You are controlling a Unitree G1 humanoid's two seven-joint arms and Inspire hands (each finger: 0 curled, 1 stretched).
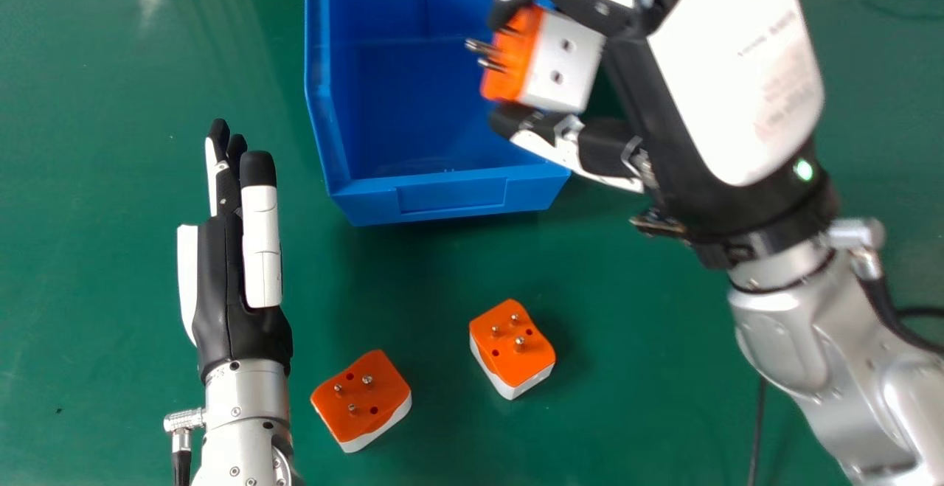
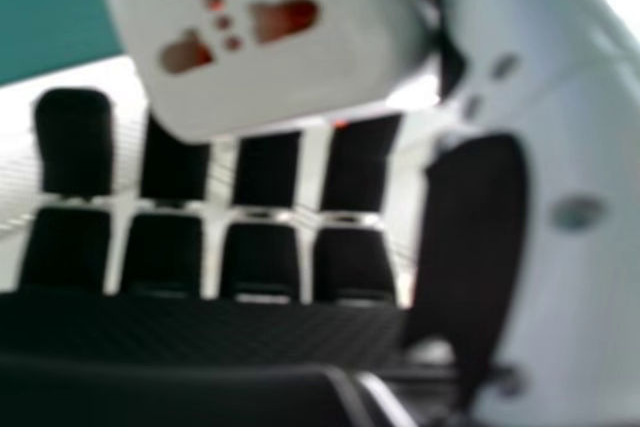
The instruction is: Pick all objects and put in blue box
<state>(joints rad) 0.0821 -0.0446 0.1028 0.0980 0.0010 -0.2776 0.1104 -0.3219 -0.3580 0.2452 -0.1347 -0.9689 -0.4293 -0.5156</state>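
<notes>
The head view looked forward and down, sharing its one-o'clock adapter (image 1: pixel 564 66) with the close-up from the right hand (image 1: pixel 737 88).

The head view's top edge is cutting off the blue box (image 1: pixel 451 195), and the right hand (image 1: pixel 737 80) is partly hiding it. The held plug adapter (image 1: pixel 564 62) is looking blurred.
</notes>
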